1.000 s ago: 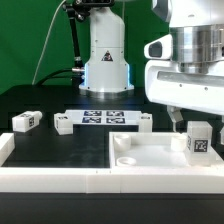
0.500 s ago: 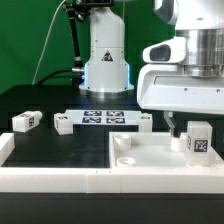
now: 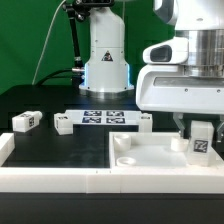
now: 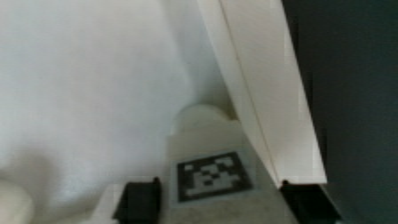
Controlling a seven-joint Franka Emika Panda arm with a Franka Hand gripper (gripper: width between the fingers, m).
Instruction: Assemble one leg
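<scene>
Gripper (image 3: 198,127) low over the tray (image 3: 150,160), at the exterior view's right. Jaws parted, one finger on each side of the leg (image 3: 201,137); wrist view shows the two dark fingertips (image 4: 139,200) flanking the leg (image 4: 217,150), its tag face up toward the camera. Whether the pads actually touch the leg's sides cannot be told from either view.

Leg stands upright between the jaws, on the tray's surface near its front rim at the right, tag facing the exterior camera. Tray rim (image 4: 267,100) runs just beside the leg, outside one fingertip.

Away from the jaws, toward the exterior view's left: marker board (image 3: 105,118) flat on the black table (image 3: 60,145), well apart from the gripper. Three more small white blocks on the table: one (image 3: 27,121) at far left, one (image 3: 64,124) just left of the marker board, one (image 3: 145,123) just right of it, nearest the gripper. Arm's base (image 3: 106,60) behind the board.
</scene>
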